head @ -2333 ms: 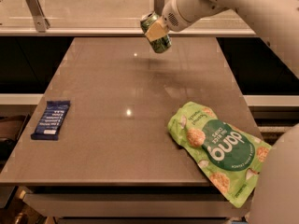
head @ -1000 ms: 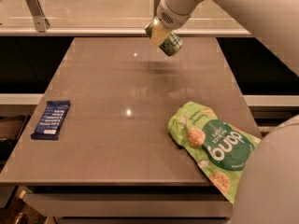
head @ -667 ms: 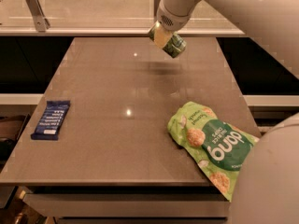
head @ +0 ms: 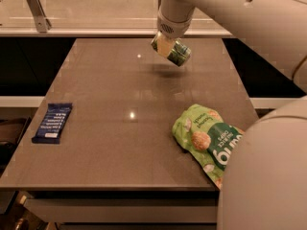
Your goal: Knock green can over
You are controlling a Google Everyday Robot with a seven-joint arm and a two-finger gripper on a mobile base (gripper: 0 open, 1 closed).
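**Gently down: lay the can on its side**

Nearest, the robot's own pale arm point(head: 266, 176) fills the right corner and overlaps the green snack bag point(head: 201, 138), which lies flat at the bench's point(head: 115, 80) right front. A dark blue wrapped bar point(head: 53, 122) lies at the left edge, well apart from everything else.

Farther back, near the far edge, the green can point(head: 179, 54) hangs tilted above the bench, clear of the surface with its shadow just below. The gripper point(head: 167, 45) is clamped on it from above.

The can is already leaning, so the step probably calls for lowering it at that slant until its side meets the bench, then letting go. Release it low, or it could roll toward the far rail point(head: 96, 31). The open middle of the bench leaves room, and neither the bag nor the bar stands in the way.
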